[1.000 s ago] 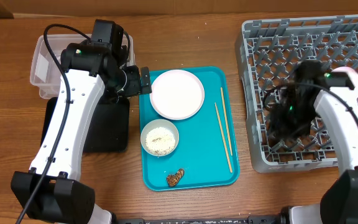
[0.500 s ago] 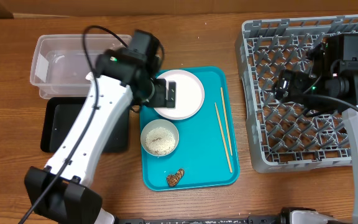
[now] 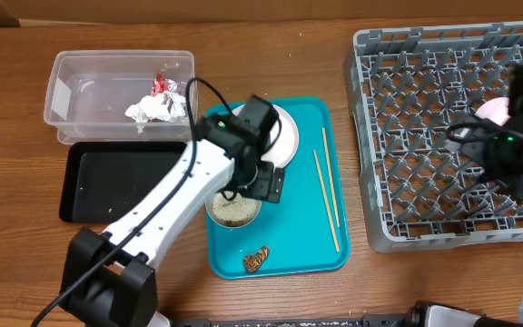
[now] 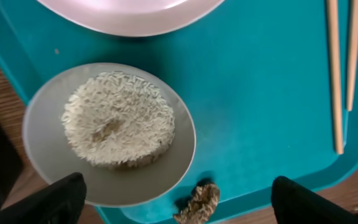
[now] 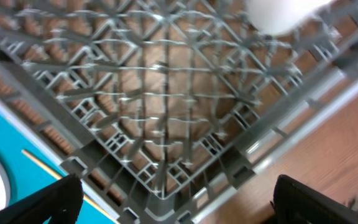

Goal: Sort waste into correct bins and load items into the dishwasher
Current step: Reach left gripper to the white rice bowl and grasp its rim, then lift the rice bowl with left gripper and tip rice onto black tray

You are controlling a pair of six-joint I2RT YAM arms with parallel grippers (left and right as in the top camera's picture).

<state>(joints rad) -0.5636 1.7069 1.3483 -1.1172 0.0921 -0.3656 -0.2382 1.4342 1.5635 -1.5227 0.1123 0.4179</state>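
My left gripper (image 3: 267, 185) (image 4: 176, 198) hovers open over the teal tray (image 3: 284, 238), holding nothing. Just below it stands the small bowl (image 4: 48, 162) (image 3: 234, 211) of rice (image 4: 118, 128), and the brown food lump (image 4: 199, 202) (image 3: 256, 261) lies near the bowl. The white plate (image 3: 286, 136) (image 4: 129, 9) and the chopsticks (image 3: 327, 195) (image 4: 335, 74) rest on the same tray. In the clear tub (image 3: 75, 86) lie the napkin (image 3: 148, 110) and the foil wrapper (image 3: 163, 84). My right gripper (image 5: 182, 202) is open above the grey dish rack (image 3: 425, 136) (image 5: 166, 112), where a pale-pink dish (image 3: 493, 109) (image 5: 278, 15) sits.
The black tray (image 3: 121, 182) lies in front of the clear tub with nothing in it. My left arm (image 3: 180, 195) crosses the tray's left edge and covers part of the plate. My right arm (image 3: 505, 150) hangs over the rack's right side.
My left arm swung from the tub across to the teal tray and now sits over the rice bowl. My right arm drew back to the rack's right side, leaving the pink dish partly uncovered.
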